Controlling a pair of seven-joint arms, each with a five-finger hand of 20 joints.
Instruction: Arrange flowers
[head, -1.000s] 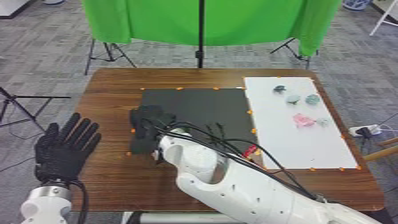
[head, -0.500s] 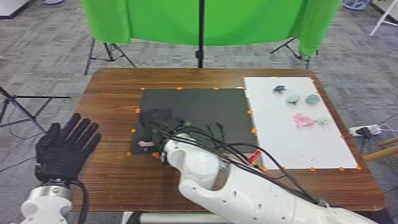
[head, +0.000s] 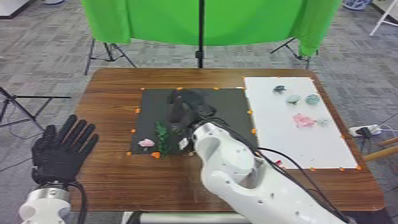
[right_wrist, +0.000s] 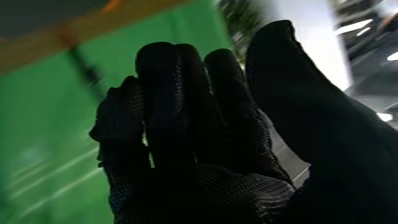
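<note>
The brown desk (head: 120, 182) carried our whole arrangement, with a white sheet (head: 306, 147) towards its right side and a black sheet (head: 233, 102) beside it. Our right arm (head: 226, 165) crossed the near edge of the black sheet, and the right hand (head: 188, 105) was over its far part, fingers (right_wrist: 164, 95) extended, thumb apart, with nothing we could make out in them. Our left hand (head: 60, 152) lay palm-wide by the desk's left edge, holding nothing. A green sprig (head: 163, 136) rested upon the black sheet near that arm, with a pink flower (head: 146, 143) just beside it at the near left corner. A larger pink bloom (head: 303, 120) and four smaller blooms, bluish or green, sat on the white sheet. We judged the sprig most at risk: it looked loose, so the right hand, swinging back low with fingers spread, could have snagged it and pushed it into the pink flower. Among the clustered blooms, a wide grasp might have knocked a neighbour or taken two together, and a hard pinch might have crushed the petals.
</note>
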